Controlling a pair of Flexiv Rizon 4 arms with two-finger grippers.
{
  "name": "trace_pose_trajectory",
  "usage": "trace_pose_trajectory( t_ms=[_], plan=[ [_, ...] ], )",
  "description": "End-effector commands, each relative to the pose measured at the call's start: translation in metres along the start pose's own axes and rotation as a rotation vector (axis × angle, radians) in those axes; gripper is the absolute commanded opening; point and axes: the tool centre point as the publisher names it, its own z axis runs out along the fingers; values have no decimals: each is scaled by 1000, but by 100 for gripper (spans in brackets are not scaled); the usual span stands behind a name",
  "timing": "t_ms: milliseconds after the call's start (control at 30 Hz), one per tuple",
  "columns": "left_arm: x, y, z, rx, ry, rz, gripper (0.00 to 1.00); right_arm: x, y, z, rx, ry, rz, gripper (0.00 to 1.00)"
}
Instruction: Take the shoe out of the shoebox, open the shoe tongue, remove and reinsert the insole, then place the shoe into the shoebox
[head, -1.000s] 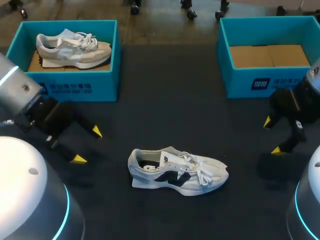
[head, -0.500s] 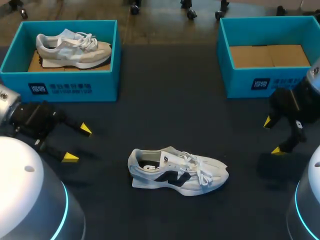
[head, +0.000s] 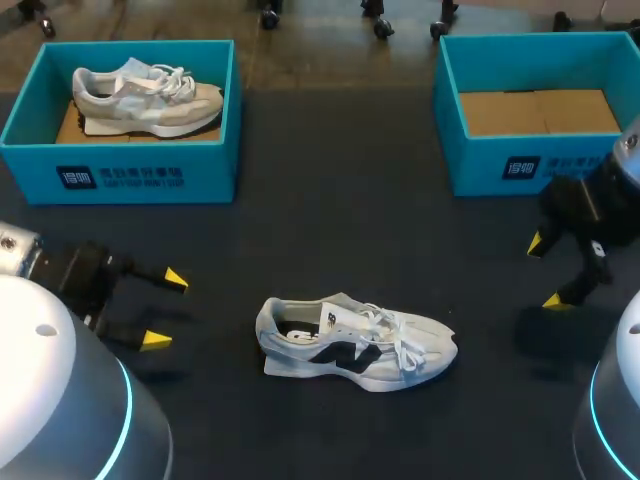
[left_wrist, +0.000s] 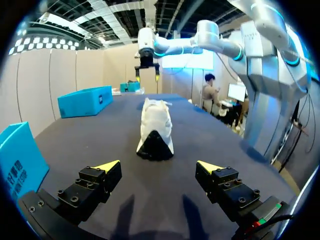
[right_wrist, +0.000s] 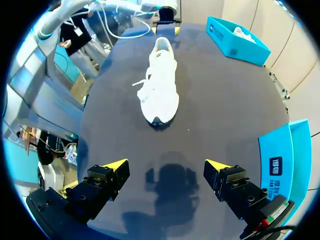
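Observation:
A white sneaker with dark side marks stands on its sole on the dark table, toe pointing right. It also shows ahead of my left gripper, heel first, and ahead of my right gripper, toe first. My left gripper hovers open to the shoe's left, nothing between its fingers. My right gripper stands open to the shoe's right, also empty. The right teal shoebox holds only brown cardboard. The left teal shoebox holds a second, beige-white sneaker.
Both boxes stand along the table's far edge, with a wide gap of bare dark mat between them. In the left wrist view, my right gripper is seen beyond the shoe, and the right box off to one side.
My left arm has drawn back toward the left edge and lowered, its gripper turning to face the shoe. The right arm and the shoe have not moved.

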Motion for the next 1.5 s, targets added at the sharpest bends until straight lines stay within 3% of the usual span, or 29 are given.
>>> trace_pose_trajectory(
  t_ms=[33,200,433,900,1133,1500],
  plan=[
    [2,-11,1,-38,-9,-2,100,0,0,1,2,-1,0,100],
    [2,-11,1,-38,-9,-2,100,0,0,1,2,-1,0,100],
    [4,3,19,47,-55,-51,100,0,0,1,2,-1,0,100],
    [2,12,36,103,-56,-81,100,0,0,1,2,-1,0,100],
    [-1,13,42,119,-66,-85,100,0,0,1,2,-1,0,100],
    [-7,5,70,151,-64,-110,100,0,0,1,2,-1,0,100]
  ],
)
